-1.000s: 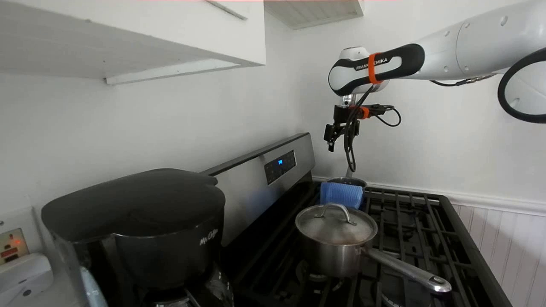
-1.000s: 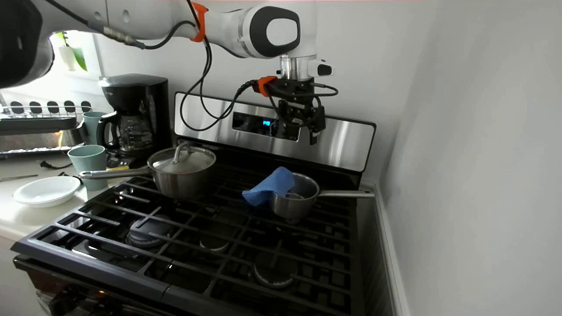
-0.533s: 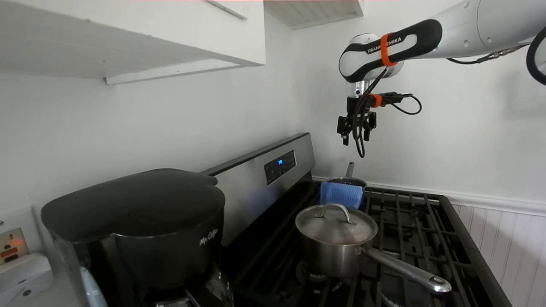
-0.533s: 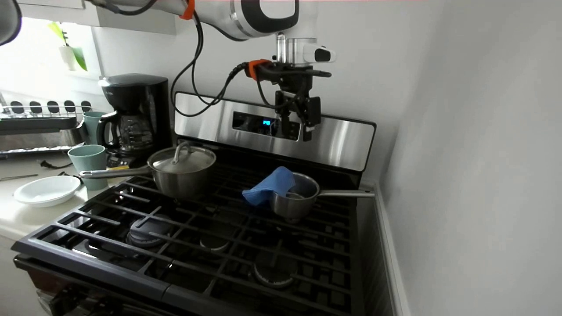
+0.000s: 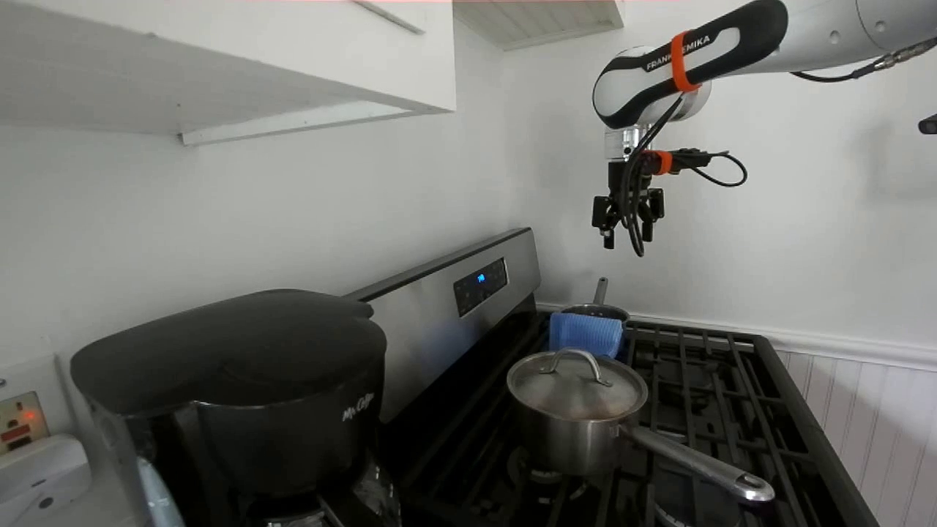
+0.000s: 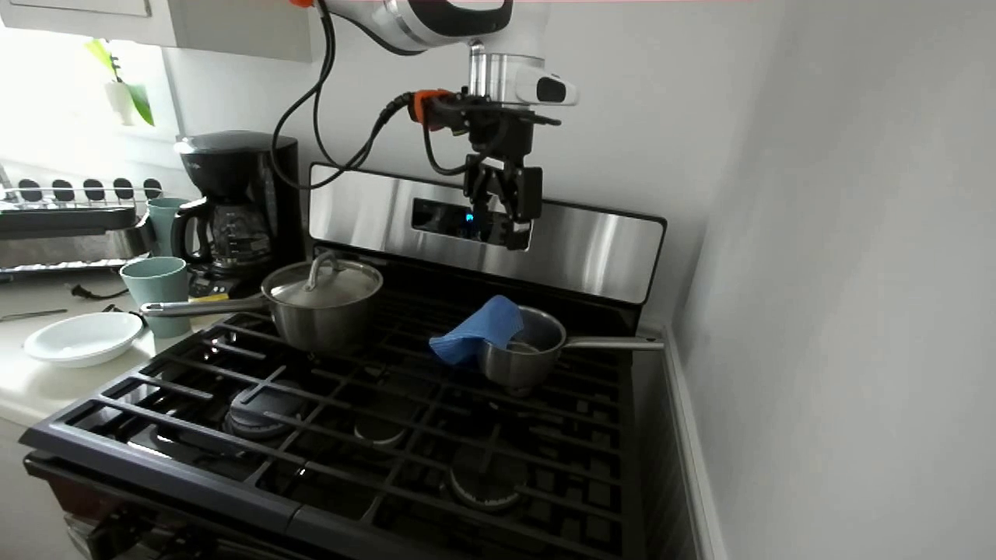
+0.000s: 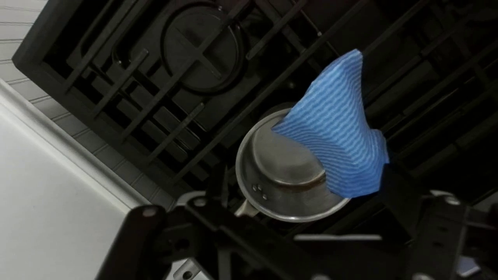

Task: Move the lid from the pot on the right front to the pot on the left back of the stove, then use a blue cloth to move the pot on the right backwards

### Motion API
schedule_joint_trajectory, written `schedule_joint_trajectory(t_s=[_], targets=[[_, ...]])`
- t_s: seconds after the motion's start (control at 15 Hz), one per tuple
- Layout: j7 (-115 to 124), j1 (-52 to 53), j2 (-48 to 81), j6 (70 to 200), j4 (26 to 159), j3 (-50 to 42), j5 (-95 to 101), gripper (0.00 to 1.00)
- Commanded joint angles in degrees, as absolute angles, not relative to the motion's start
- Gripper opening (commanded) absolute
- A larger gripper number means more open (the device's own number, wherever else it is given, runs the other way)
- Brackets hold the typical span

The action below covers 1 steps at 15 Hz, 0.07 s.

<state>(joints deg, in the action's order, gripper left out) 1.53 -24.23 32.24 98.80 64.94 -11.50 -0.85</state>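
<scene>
The shiny round lid (image 6: 331, 286) sits flat on the left back pot (image 6: 320, 327) of the black stove (image 6: 175, 491). A smaller pot (image 6: 513, 369) stands uncovered at the back right, its handle toward the side wall. Over that pot's rim drapes the blue cloth (image 6: 482, 327), one end hanging outside onto the grate side. In the wrist view the cloth (image 7: 342, 132) covers part of the small pot (image 7: 284, 161). My gripper (image 5: 628, 237) hangs high above the stove, apart from pots and cloth. Its fingers stand wide with nothing between them.
A black coffee maker (image 6: 241, 202) stands left of the stove, with a green cup (image 6: 156, 284) and a white bowl (image 6: 84, 339) on the counter. The stove's back panel (image 6: 599, 249) rises behind the pots. A white wall (image 6: 817, 311) bounds the right side.
The arm has risen and drawn away from the small pot, and the gripper has turned, so both fingers now show in an exterior view. Lid, pots and cloth have stayed put.
</scene>
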Motion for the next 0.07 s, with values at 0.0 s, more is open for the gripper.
schedule_joint_trajectory(t_s=[0.0], targets=[[1.5,-24.2,32.1,98.8,65.2,-11.5,-0.9,1.0]])
